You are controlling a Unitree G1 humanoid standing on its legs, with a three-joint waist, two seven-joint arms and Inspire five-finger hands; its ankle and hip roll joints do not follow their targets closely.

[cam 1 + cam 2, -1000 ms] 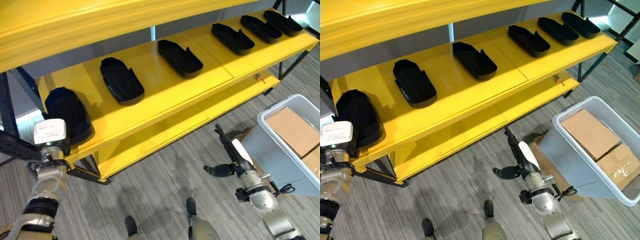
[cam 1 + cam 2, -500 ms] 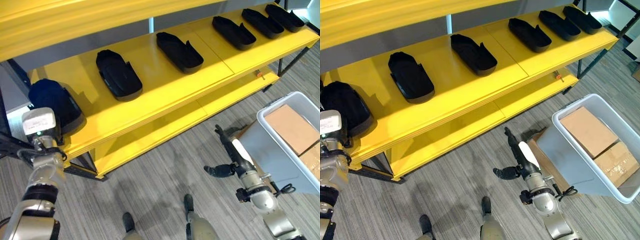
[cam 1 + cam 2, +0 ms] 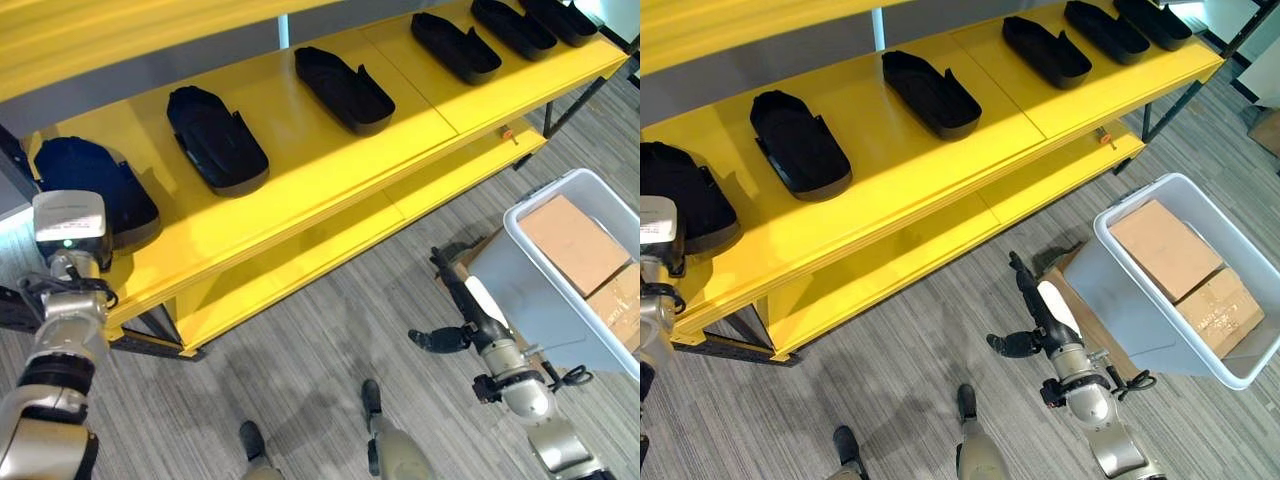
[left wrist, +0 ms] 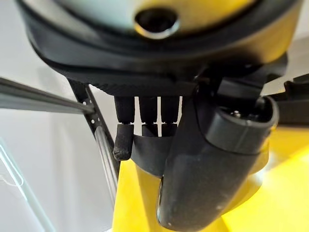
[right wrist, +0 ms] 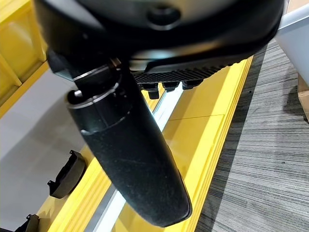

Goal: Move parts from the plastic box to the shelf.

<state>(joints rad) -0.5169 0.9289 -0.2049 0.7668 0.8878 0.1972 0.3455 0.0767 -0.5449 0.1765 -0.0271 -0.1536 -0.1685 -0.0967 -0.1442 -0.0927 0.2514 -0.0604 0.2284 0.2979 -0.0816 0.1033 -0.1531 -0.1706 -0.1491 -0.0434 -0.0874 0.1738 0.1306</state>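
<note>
Step in hand, as judged: seating the end part (image 3: 88, 178) on the shelf (image 3: 300, 150) and letting go.

- Check that end part lies flat on middle deck at its left end, clear of front edge, in line with the other parts (image 3: 215, 135) spaced along the same deck.
- Loosen fingers fully before drawing back; withdraw straight, away from the part, to avoid dragging it toward the edge.
- Keep wrist clear of the dark upright post beside the shelf end.
- Avoid lifting into the deck above.

Left hand (image 4: 207, 164): raised to deck level at the left end, just beside the end part. Grip state not readable: thumb bulky in front, fingers (image 4: 123, 140) pointing past it, contact with the part hidden.

Right hand (image 3: 462, 305): well above the floor, between shelf and box (image 3: 1120, 300), fingers straight, thumb spread, empty.

Box: tilted, to the right of the shelf, holding cardboard cartons (image 3: 1165, 250).
</note>
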